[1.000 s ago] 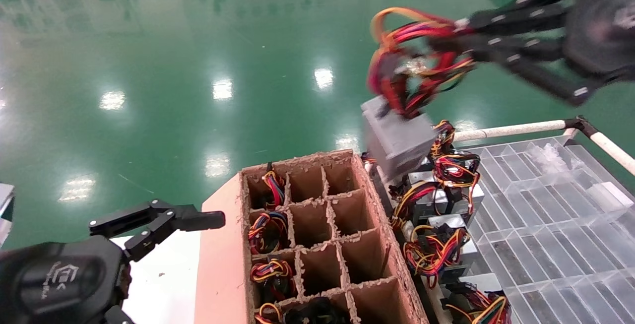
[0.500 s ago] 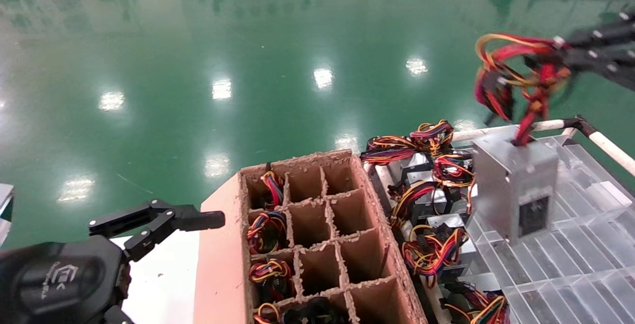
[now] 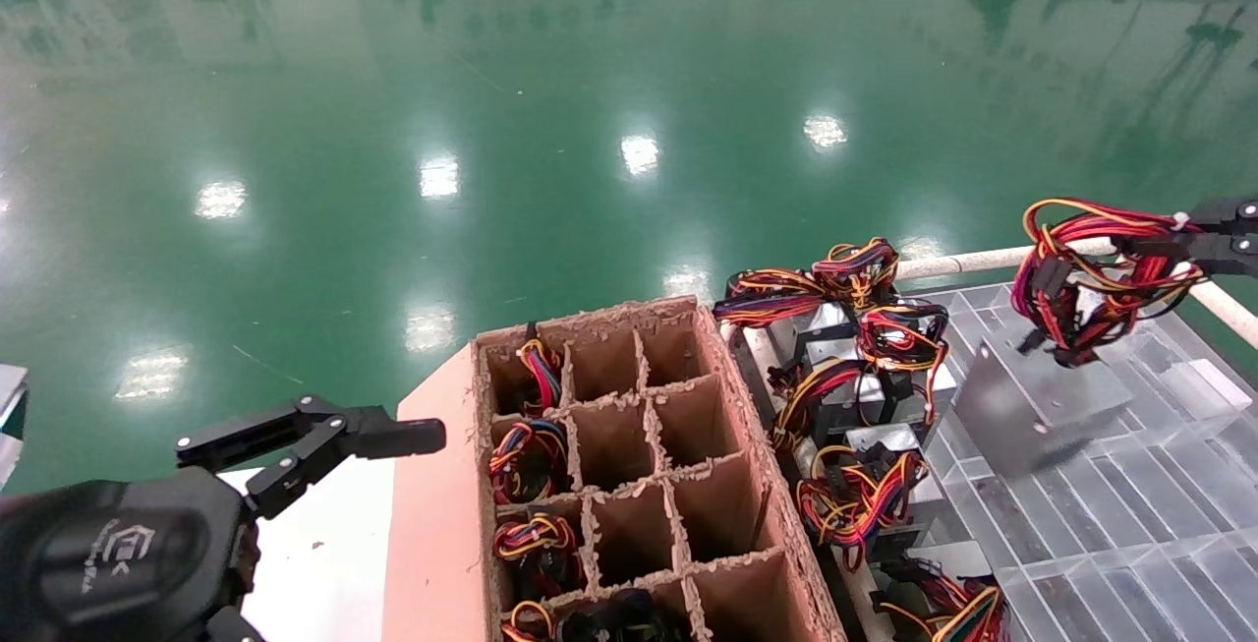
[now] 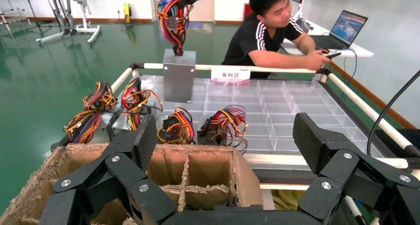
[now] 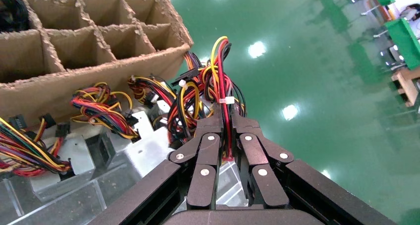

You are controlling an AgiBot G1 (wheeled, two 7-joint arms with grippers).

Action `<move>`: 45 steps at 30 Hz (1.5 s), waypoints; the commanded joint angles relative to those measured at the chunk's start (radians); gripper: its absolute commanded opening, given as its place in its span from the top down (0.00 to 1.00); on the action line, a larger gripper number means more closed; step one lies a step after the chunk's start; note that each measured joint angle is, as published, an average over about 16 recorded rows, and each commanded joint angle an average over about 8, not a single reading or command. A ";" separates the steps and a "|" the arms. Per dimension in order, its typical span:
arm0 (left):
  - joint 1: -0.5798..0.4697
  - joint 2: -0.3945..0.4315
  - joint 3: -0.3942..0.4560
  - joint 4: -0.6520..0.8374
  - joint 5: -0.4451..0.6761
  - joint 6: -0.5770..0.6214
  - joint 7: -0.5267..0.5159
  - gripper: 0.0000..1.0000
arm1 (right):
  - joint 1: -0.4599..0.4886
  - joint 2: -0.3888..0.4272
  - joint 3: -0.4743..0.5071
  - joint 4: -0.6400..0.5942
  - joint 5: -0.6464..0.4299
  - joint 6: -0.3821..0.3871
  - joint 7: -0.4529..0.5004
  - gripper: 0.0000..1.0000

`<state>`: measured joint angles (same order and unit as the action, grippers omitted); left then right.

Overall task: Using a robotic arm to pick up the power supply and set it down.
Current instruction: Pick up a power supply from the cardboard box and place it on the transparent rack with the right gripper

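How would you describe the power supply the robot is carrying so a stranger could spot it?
Find the clear plastic grid tray right of the brown cardboard divider box. Above its near-left part hangs a grey power supply. Unlike the ones lying beside the box, it dangles by its wire bundle from the right gripper.

Black linkage gripper (image 5: 225, 123) fingers — silver screws, white-logo housing (image 3: 108, 558)

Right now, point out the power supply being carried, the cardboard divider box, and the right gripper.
power supply (image 3: 1037, 406): head view, on its grey metal casing.
cardboard divider box (image 3: 747, 445): head view, on its right outer wall.
right gripper (image 5: 225, 117): right wrist view, midway between fingertips clamping the wires.
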<state>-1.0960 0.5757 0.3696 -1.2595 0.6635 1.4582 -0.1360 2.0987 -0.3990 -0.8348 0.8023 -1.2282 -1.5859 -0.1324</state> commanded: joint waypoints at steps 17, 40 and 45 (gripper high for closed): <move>0.000 0.000 0.000 0.000 0.000 0.000 0.000 0.00 | -0.063 -0.077 -0.148 -0.234 0.042 0.010 -0.123 1.00; 0.000 0.000 0.000 0.000 0.000 0.000 0.000 0.00 | -0.153 -0.199 -0.178 -0.557 0.101 0.025 -0.310 1.00; 0.000 0.000 0.000 0.000 0.000 0.000 0.000 0.00 | -0.166 -0.184 -0.166 -0.603 0.126 0.030 -0.355 1.00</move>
<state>-1.0961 0.5756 0.3700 -1.2595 0.6633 1.4580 -0.1359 1.9308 -0.5850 -0.9986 0.2011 -1.1000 -1.5541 -0.4894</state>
